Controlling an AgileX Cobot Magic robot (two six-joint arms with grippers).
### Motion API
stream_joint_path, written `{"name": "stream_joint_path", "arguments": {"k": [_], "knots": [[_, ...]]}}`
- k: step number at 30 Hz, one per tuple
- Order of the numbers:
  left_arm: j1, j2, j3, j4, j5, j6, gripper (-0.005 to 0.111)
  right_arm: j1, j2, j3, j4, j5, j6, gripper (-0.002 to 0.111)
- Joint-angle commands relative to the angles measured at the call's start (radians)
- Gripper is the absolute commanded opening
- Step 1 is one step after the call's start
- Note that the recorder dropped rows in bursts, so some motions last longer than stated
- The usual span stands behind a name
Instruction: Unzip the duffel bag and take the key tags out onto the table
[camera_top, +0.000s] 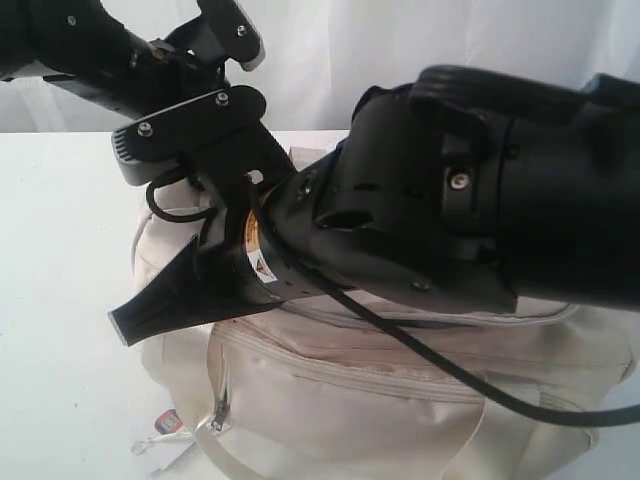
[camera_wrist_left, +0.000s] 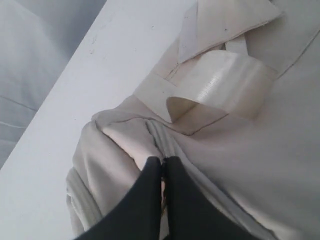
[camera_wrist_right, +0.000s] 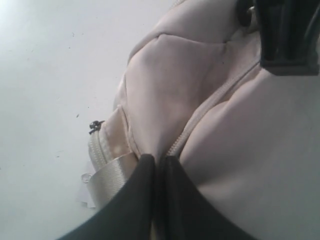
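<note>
— Right arm (camera_top: 450, 200) fills our near view; under it the duffel bag (camera_top: 330, 390) sits on the desk (camera_top: 60, 300), its top zip (camera_wrist_right: 205, 107) apparently closed.
— We see right jaws shut on that zip line, left jaws shut against fabric at the bag's left end. No key tags visible; unzipping remains.

The duffel bag (camera_top: 380, 400) lies on the table (camera_top: 60, 250), toward the near right of the exterior view; a small paper tag (camera_top: 165, 428) lies on the table just beside the bag's near left corner; both arms hang over the bag; the right gripper (camera_wrist_right: 157, 160) sits on the top zipper (camera_wrist_right: 210, 107) at the bag's left end; the left gripper (camera_wrist_left: 162, 161) touches the bag's fabric near a strap handle (camera_wrist_left: 220, 85).
</note>
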Motion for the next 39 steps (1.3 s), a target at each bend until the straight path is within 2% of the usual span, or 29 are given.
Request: {"name": "stream_joint_path", "arguments": {"k": [1,6,11,13,16,17,18,20,21,22,23,24,25,26,27,29,31,32,33,35,39], "knots": [[0.014,0.049,-0.090,-0.029,-0.071,-0.010,0.000,0.017,-0.020,-0.002,0.039,-0.015,-0.003,0.000],[0.036,0.141,-0.245,-0.027,0.010,-0.010,0.000,0.017,-0.020,0.000,0.039,-0.013,-0.004,0.000],[0.065,0.181,-0.313,-0.027,0.087,-0.069,0.002,0.017,-0.020,0.002,0.039,-0.013,-0.006,0.000],[0.065,0.181,-0.344,-0.013,0.139,-0.098,0.022,0.017,-0.020,0.002,0.039,-0.015,-0.008,0.000],[0.065,0.181,-0.402,0.110,0.276,-0.205,0.061,0.017,-0.020,0.002,0.039,-0.015,-0.008,0.000],[0.065,0.181,-0.426,0.141,0.337,-0.235,0.066,0.017,-0.020,0.002,0.039,-0.017,-0.008,0.000],[0.065,0.175,-0.454,0.180,0.407,-0.256,0.067,0.017,-0.020,0.002,0.039,-0.019,-0.008,0.000],[0.065,0.160,-0.500,0.236,0.508,-0.281,0.065,0.017,-0.020,0.002,0.039,-0.023,-0.008,0.000],[0.065,0.133,-0.525,0.323,0.604,-0.328,0.060,0.017,-0.020,0.002,0.039,-0.025,-0.010,0.000],[0.065,0.119,-0.530,0.357,0.643,-0.355,0.056,0.017,-0.020,0.002,0.039,-0.025,-0.011,0.000],[0.065,0.079,-0.532,0.423,0.734,-0.402,0.046,0.017,-0.021,0.002,0.039,-0.023,-0.039,0.000],[0.078,0.035,-0.529,0.421,0.791,-0.439,0.031,0.017,-0.024,0.002,0.039,-0.021,-0.075,0.000],[0.088,0.006,-0.515,0.391,0.795,-0.439,0.021,0.017,-0.028,0.002,0.039,-0.021,-0.091,0.000],[0.109,-0.061,-0.469,0.333,0.785,-0.430,0.000,0.017,-0.042,0.002,0.039,-0.019,-0.131,0.001],[0.118,-0.103,-0.437,0.314,0.783,-0.427,0.000,0.017,-0.052,0.002,0.039,-0.019,-0.155,0.002],[0.134,-0.236,-0.319,0.295,0.781,-0.427,0.000,0.017,-0.088,0.002,0.039,-0.019,-0.206,0.014],[0.134,-0.375,-0.188,0.295,0.767,-0.427,0.000,0.017,-0.122,0.002,0.037,-0.021,-0.281,0.032],[0.134,-0.451,-0.097,0.295,0.755,-0.425,0.000,0.017,-0.142,0.002,0.037,-0.004,-0.312,0.046],[0.134,-0.484,-0.044,0.295,0.743,-0.425,0.000,0.017,-0.153,0.002,0.037,0.013,-0.328,0.051],[0.134,-0.562,0.069,0.303,0.693,-0.425,0.000,0.017,-0.177,0.002,0.035,0.065,-0.366,0.057],[0.134,-0.699,0.263,0.305,0.528,-0.427,0.000,0.017,-0.237,0.000,0.008,0.313,-0.502,0.058]]}}
